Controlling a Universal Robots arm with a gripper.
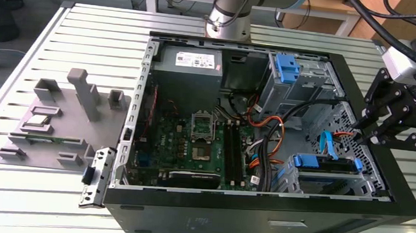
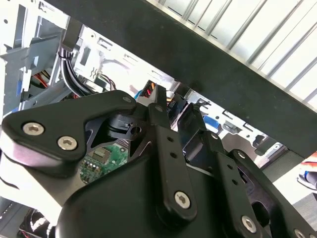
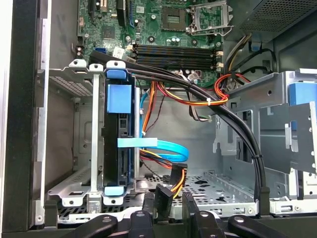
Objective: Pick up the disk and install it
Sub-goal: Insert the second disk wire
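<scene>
Robotics lab or workshop, slotted aluminium table (image 1: 37,49), open computer case (image 1: 261,202), grey fixture block (image 1: 54,122), wooden desks behind

The case (image 1: 260,213) is black outside, its inner metal bare grey. The motherboard (image 1: 191,148) is green, with black memory slots. The disk (image 1: 325,163) shows blue rails in the exterior view; in the first wrist view it (image 3: 119,144) is a black edge between blue clips. A light blue flat cable (image 3: 163,146) runs beside orange, red and yellow wires (image 3: 198,96). The power supply (image 1: 189,66) is grey with a white sticker. The claw (image 1: 393,137) is black with silver screws. The surface (image 1: 26,202) is pale grey, ribbed in parallel slats. The fixture (image 1: 54,122) is flat grey.
</scene>
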